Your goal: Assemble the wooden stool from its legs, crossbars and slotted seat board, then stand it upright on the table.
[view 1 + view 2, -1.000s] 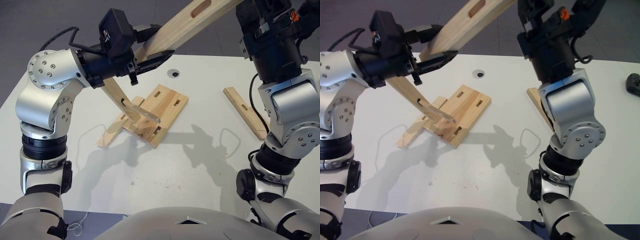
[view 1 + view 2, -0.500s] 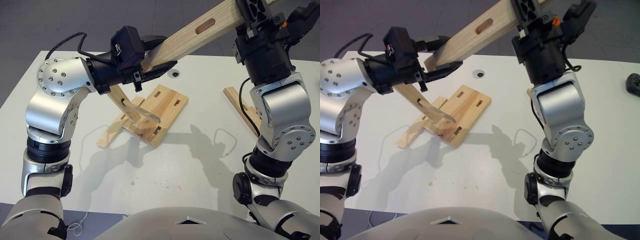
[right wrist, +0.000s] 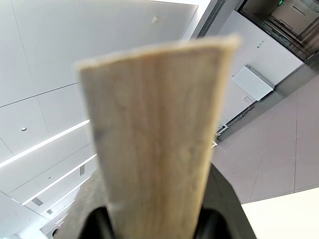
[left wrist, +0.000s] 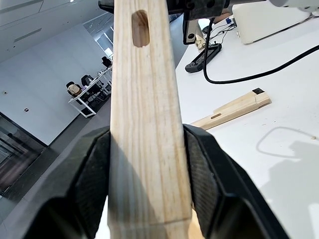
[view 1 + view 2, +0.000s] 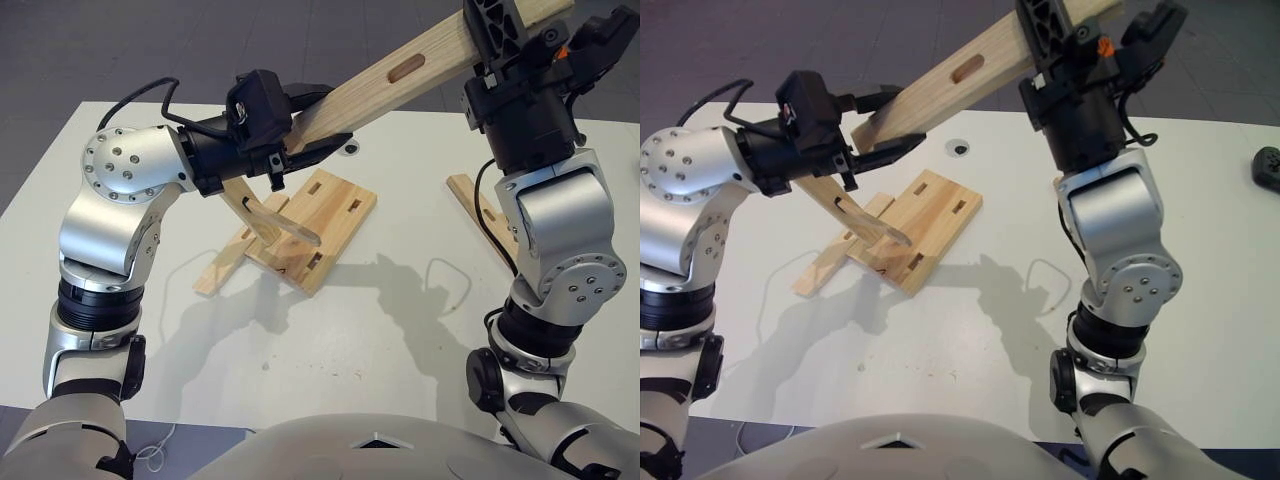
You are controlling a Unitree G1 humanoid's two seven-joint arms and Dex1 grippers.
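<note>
The white tabletop (image 5: 400, 330) lies far below both pincers. The biggest wooden piece is the long leg (image 5: 360, 92). It is held up in the air on a slant, with a pincer at each end. The seat board (image 5: 335, 215) lies flat on the tabletop with its slots facing up. It is below the left pincer and a bit toward the right one. A spare leg (image 5: 490, 225) lies flat under the right pincer. A leaning stick (image 5: 243, 205) stands tilted just under the left pincer. A short bar (image 5: 295, 230) pokes out of it over the board. A flat stick (image 5: 222, 262) lies beside them.

The left pincer (image 4: 147, 134) squeezes the low end of the long leg, one finger on each side. The right pincer (image 5: 505, 25) grips the high end tight.

The step looks like handing the long leg from the left pincer to the right one. To do it well, the left pincer should let go and draw back while the right one holds still, so the leg does not twist or slip. It must not bump the leaning stick, which looks easy to knock over.

Compared with a second ago, the long leg sits lower. Its oval slot (image 5: 405, 70) has come down with it. The left pincer has swung closer to the spot above the seat board. The pieces on the tabletop have not moved.
</note>
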